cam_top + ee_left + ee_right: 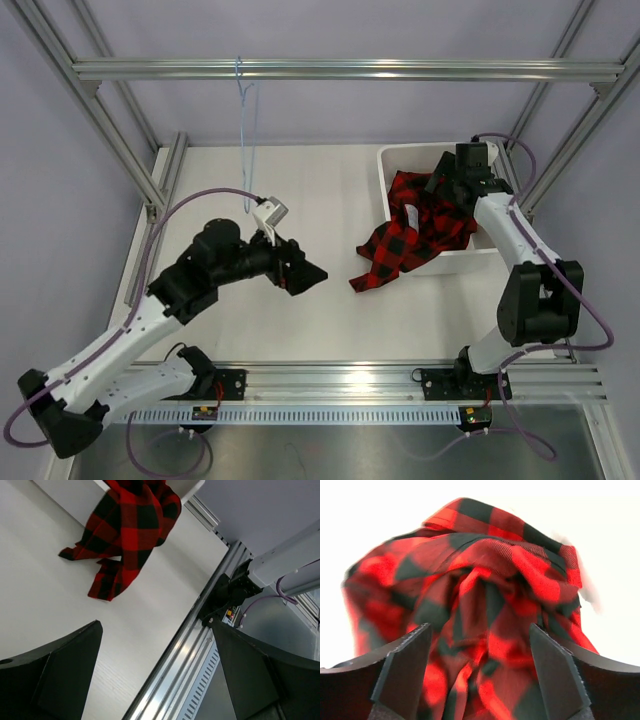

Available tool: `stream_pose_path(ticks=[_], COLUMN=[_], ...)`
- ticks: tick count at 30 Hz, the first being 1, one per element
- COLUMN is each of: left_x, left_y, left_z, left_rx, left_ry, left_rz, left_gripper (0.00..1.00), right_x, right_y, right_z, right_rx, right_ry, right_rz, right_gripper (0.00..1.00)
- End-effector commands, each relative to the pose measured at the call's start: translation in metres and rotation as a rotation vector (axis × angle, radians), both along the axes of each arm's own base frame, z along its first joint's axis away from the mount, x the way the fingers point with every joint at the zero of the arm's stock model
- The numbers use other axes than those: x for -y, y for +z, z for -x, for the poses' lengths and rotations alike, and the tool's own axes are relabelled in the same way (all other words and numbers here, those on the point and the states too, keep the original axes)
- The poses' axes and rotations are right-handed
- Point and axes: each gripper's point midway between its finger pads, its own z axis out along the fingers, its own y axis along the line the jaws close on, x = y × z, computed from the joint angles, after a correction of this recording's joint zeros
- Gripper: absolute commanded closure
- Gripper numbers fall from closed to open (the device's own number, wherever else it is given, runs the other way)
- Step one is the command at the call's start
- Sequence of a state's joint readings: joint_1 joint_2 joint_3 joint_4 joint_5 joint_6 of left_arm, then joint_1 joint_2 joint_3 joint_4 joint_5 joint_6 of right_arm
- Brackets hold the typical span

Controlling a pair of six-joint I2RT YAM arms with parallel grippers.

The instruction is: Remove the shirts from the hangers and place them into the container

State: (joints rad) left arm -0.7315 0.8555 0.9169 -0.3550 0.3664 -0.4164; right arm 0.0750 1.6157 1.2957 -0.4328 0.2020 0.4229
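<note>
Both pairs of fingers (60, 675) wide apart.

Table (300, 310): white, matte, flat.

Right rear: a white container (470, 262) stands directly on the top, its long near wall facing the arms.

Shirt (400, 245), red-and-black plaid, hangs over the container's near left corner. Its lower end spills out and lies crumpled on the table, touching the tub wall, with one tail pointing left. The left wrist view shows that end flat on the white surface.

Near edge: an aluminium rail (340, 375) runs along it, carrying the left arm base (215, 385) and the right arm base (455, 383), well apart.
</note>
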Motion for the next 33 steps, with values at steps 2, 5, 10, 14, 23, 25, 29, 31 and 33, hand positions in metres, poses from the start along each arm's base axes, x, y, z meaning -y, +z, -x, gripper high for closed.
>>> stream_pose_path(ticks=[2, 5, 10, 14, 23, 25, 29, 31, 33], left_x=[0.037, 0.063, 0.091, 0.115, 0.148, 0.154, 0.169, 0.173, 0.175], left_y=[0.008, -0.03, -0.067, -0.075, -0.066, -0.082, -0.087, -0.102, -0.105], left_z=[-0.026, -0.05, -0.076, -0.091, -0.093, -0.101, -0.119, -0.126, -0.136], left_rx=[0.146, 0.187, 0.252, 0.307, 0.375, 0.362, 0.368, 0.348, 0.353], left_ry=[-0.051, -0.07, -0.106, -0.149, -0.275, -0.274, -0.277, -0.281, -0.266], left_rz=[0.106, 0.024, -0.005, 0.015, 0.106, 0.056, 0.02, -0.012, -0.025], left_gripper=[0.01, 0.01, 0.01, 0.01, 0.01, 0.01, 0.01, 0.01, 0.01], right_x=[-0.015, -0.02, -0.029, -0.036, -0.036, -0.042, -0.051, -0.051, -0.05], right_y=[0.038, 0.046, 0.081, 0.108, 0.163, 0.175, 0.187, 0.191, 0.197], right_z=[0.01, 0.025, 0.059, 0.09, 0.143, 0.152, 0.167, 0.175, 0.183], right_rx=[0.11, 0.132, 0.238, 0.314, 0.427, 0.459, 0.493, 0.504, 0.515], right_ry=[0.067, 0.09, 0.137, 0.189, 0.245, 0.277, 0.314, 0.323, 0.329], right_rz=[-0.066, -0.093, -0.14, -0.167, -0.149, -0.173, -0.215, -0.214, -0.202], right_gripper=[0.11, 0.11, 0.11, 0.11, 0.1, 0.1, 0.1, 0.1, 0.1])
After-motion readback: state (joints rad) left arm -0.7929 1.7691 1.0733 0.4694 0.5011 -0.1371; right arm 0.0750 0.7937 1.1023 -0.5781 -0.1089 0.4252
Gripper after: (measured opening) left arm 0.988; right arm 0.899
